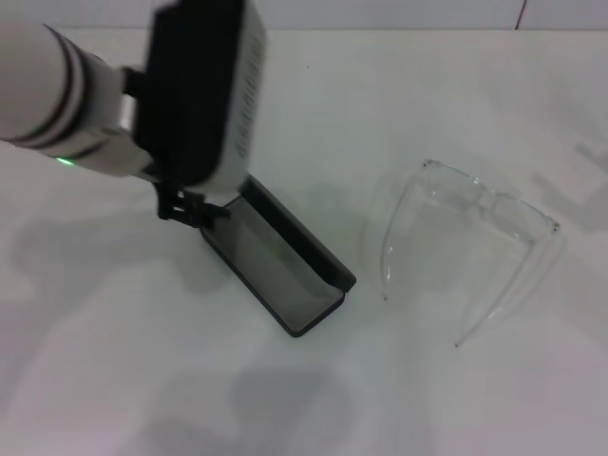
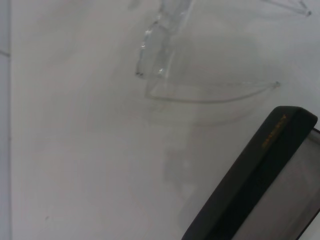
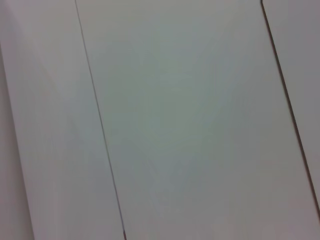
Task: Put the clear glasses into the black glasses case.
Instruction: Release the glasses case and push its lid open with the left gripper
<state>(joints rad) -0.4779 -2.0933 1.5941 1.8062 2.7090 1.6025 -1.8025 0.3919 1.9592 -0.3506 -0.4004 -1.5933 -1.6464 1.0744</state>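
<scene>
1. holding the far-left end of the black glasses case (image 1: 285,271), the left gripper (image 1: 190,207) sits at the case's end farthest from the open corner; its fingers look pinched on the case edge there, though the wrist body hides most of them, so i judge it is steadying the case or keeping the lid up.
2. the case is open, its grey lining facing up and its lid standing along the far long side; the lid's outer face with orange lettering (image 2: 272,135) shows in the left wrist view.
3. the case's long axis runs diagonally, from the gripper end away toward the glasses' side and nearer the robot.
4. the clear glasses (image 1: 475,223) lie on the white table (image 1: 142,380) to the right of the case, apart from it, not touching.
5. their arms are unfolded and point toward the robot, lens front on the far side; this spread shape likely needs folding to fit.
6. the right gripper is not visible; its wrist view shows only pale panels.
</scene>
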